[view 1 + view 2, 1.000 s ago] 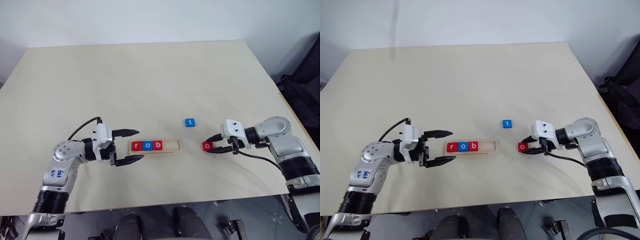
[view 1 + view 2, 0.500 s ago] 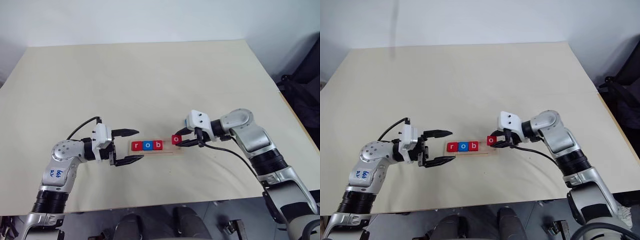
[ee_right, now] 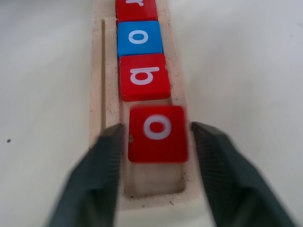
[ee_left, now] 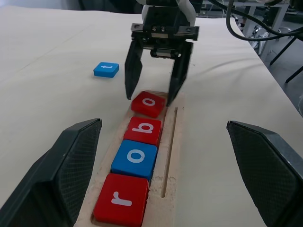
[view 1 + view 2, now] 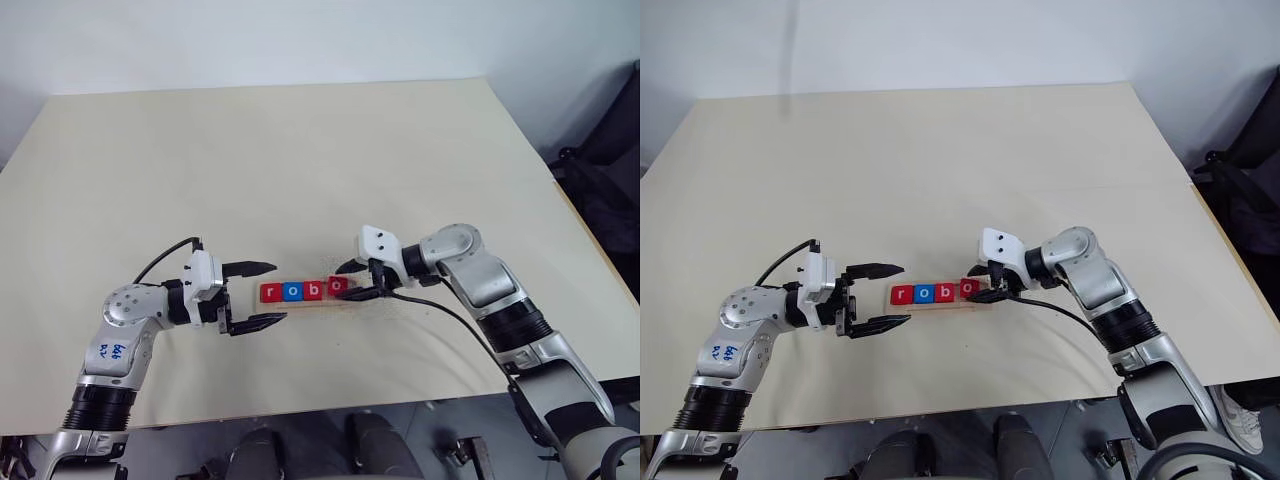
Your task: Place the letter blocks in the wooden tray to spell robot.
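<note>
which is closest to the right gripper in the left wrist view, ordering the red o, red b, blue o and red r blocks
1. red o block, between the right gripper's spread fingers, at the tray's open end.
2. red b block, next along the wooden tray.
3. blue o block, third along.
4. red r block, farthest, at the tray's other end.

Both head views look steeply down from above onto the pale beige counter (image 5: 300,160), taking in both arms. Each wrist view sits low and close, facing the other along the narrow pale wooden tray (image 4: 173,156); all four share its row of blocks.
</note>
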{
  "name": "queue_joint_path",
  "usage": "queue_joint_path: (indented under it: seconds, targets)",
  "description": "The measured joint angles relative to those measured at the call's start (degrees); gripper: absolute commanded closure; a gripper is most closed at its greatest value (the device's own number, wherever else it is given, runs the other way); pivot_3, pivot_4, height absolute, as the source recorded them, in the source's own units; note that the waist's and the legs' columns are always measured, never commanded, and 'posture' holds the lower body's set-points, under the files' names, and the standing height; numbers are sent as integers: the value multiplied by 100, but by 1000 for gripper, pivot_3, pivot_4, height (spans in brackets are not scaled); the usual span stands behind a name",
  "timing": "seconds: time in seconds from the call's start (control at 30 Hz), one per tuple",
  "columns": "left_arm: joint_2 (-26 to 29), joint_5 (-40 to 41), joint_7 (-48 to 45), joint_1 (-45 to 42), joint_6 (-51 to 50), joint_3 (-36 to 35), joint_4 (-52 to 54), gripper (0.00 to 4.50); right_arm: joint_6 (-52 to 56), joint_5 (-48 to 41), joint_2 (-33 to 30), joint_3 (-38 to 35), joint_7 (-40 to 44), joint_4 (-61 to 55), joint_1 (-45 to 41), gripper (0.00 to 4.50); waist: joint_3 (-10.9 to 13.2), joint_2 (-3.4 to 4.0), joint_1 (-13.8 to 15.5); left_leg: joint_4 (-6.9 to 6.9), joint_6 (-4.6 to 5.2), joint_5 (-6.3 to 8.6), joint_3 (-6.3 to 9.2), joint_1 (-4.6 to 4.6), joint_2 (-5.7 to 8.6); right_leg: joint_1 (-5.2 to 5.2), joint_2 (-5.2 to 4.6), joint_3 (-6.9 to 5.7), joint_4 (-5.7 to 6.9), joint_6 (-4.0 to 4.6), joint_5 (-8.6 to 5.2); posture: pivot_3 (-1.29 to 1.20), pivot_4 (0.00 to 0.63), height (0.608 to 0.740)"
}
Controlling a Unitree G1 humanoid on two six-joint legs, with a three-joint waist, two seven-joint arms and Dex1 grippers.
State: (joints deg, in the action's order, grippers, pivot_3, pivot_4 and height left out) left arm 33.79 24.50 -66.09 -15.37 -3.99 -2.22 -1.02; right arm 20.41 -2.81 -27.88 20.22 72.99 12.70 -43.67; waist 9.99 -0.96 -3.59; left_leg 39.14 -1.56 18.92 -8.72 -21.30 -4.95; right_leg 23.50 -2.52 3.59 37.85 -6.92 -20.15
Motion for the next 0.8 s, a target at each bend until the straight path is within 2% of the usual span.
queue_joint_path:
  seconds: [0.1, 0.3, 0.4, 0.77, 0.8]
  targets:
    - [0, 0, 18, 1, 2, 0, 0, 0, 100, -13, 71, 11, 5, -94, 1, 25, 0, 0, 0, 0, 0, 0, 0, 0, 0, 0, 0, 0, 0, 0, 0, 0, 150, 740]
    - [0, 0, 33, 14, 28, 0, 1, 0, 265, -195, 6, -51, 44, -327, 38, 25, 0, 0, 1, 0, 0, 0, 1, -1, 0, 1, 0, 0, 0, 0, 0, 0, 150, 740]
    - [1, 0, 34, 32, 30, -1, 2, 0, 391, -362, -221, -213, 120, -525, 61, 651, 0, 0, 18, 0, 0, 0, 2, -1, 2, -1, -2, -1, -2, 0, 0, 0, 150, 740]
    - [2, 0, 28, 4, 32, -1, 1, 0, 340, -364, -361, -277, -171, -455, 250, 4452, 0, 0, -5, -4, 0, 0, 0, -1, 0, 1, 1, -1, -4, 1, -1, 0, 150, 740]
    - [2, 0, 28, 4, 33, -1, 1, 0, 306, -344, -361, -270, -203, -414, 250, 4486, 0, 0, -4, -4, 0, 0, -1, -1, 1, 0, 1, 0, -4, 1, -1, 0, 150, 740]
